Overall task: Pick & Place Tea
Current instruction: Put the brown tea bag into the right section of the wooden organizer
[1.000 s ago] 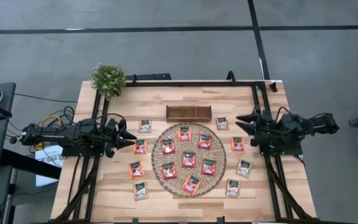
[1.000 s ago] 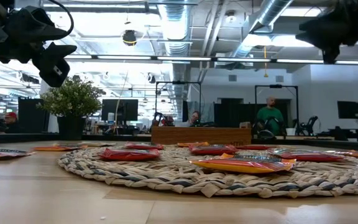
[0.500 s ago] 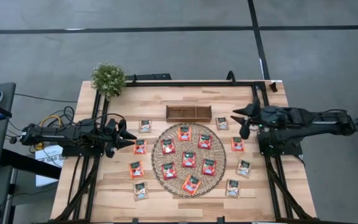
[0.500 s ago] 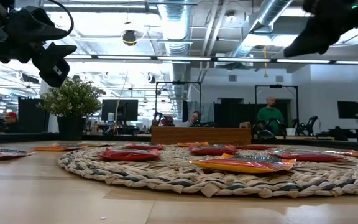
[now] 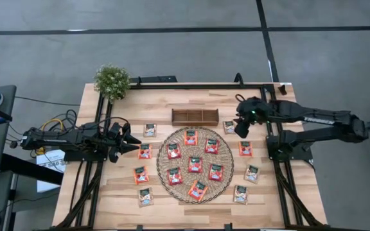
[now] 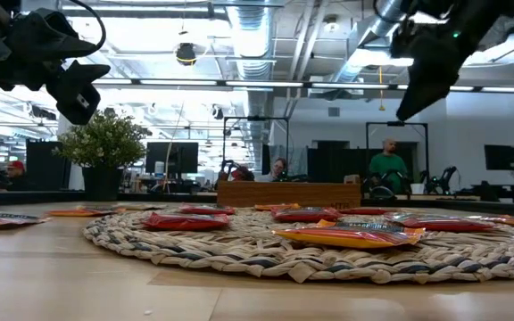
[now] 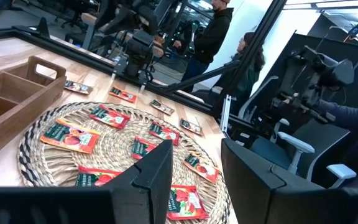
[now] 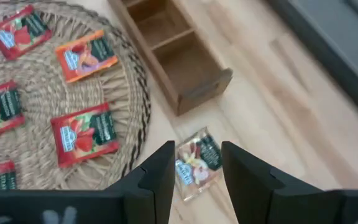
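Several red-orange tea sachets (image 5: 194, 163) lie flat on a round woven mat (image 5: 160, 168). More sachets, red-orange and pale, lie on the wood around it. A brown wooden tray (image 5: 174, 116) stands just beyond the mat's far edge. My right gripper (image 5: 239, 128) hangs open, tipped downward, above a pale sachet (image 8: 197, 163) beside the tray's right end. That sachet shows through the gap between its fingers (image 8: 160, 180), which are clear of it. My left gripper (image 5: 133, 146) stays level and open at the mat's left side, well above the table (image 7: 194, 180).
A potted plant (image 5: 112, 81) stands at the far left corner. Black frame rails (image 5: 270, 109) run along the table's left, right and far sides. People sit at desks in the room beyond the far edge (image 6: 386, 165).
My right gripper has swung from the table's right edge toward the far edge and the tray. It has come down a little and tipped from level to pointing steeply down. It now hangs over the pale sachet beside the tray.
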